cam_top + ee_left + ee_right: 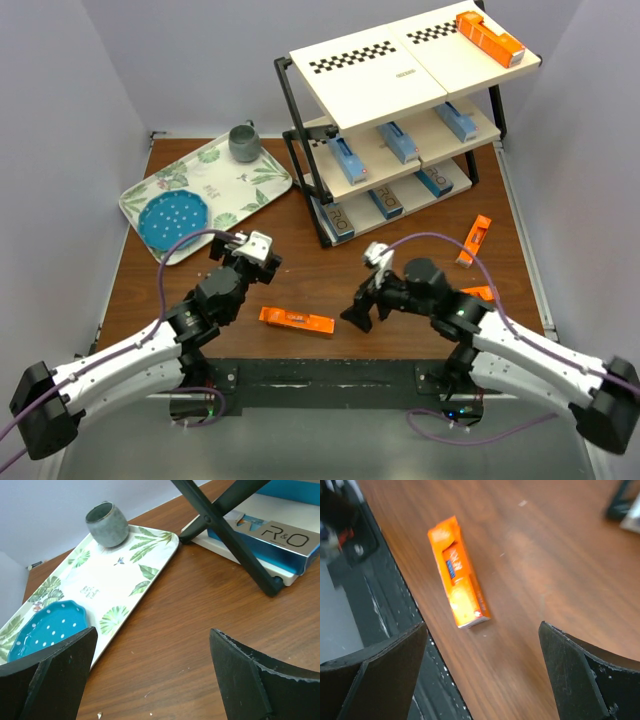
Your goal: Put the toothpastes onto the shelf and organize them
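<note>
The orange carton [459, 580] lies flat on the table [400, 265], low in the middle of the top view and in the upper left of the right wrist view, close to the table's near edge. It looks like a light, stiff cardboard box with smooth printed faces. It should lift easily but could slide, or dent under a hard squeeze. The sound hold is across its two long sides near mid-length (not at the end flaps, which may give).

The right gripper [482, 627] hangs above and just beside it, jaws wide apart and holding nothing. The carton sits nearer one finger than centred, so I judge the wrist must shift and turn to straddle it.

A second orange box [473, 240] lies askew at the right of the top view. The shelf [380, 90] fills the upper right, with an orange pack [490, 38] on the top board, three blue cartons [398, 140] on the middle and three silver-and-blue cartons [385, 203] on the bottom.

The left gripper [152, 635], jaws likewise spread and empty, faces the leaf-patterned tray [285, 180] at the left.
</note>
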